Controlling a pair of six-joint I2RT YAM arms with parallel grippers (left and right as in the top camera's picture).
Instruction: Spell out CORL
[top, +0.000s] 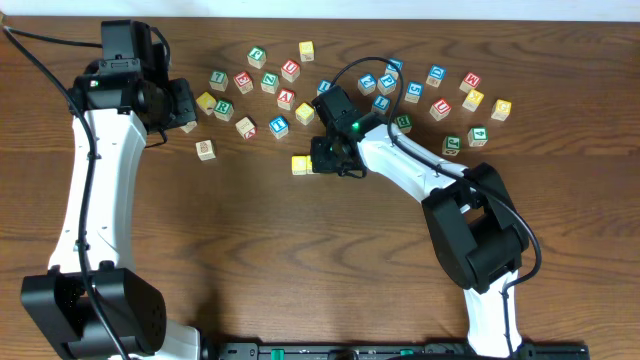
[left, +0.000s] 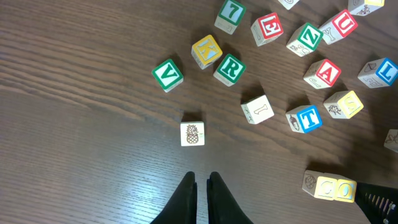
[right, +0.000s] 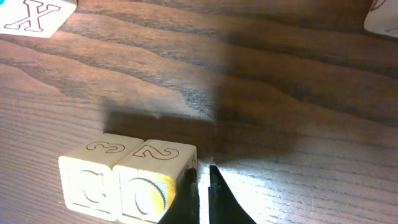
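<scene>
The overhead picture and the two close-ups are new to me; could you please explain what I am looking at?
Two white robot arms stand at a wooden table, each ending in a two-finger gripper. The wide picture is from a camera above; the other two come from cameras on the wrists. Small wooden letter cubes lie scattered on the table. The yellow C and O cubes sit side by side, touching. The right gripper is shut beside the O, the left gripper shut over bare wood; neither holds anything.
</scene>
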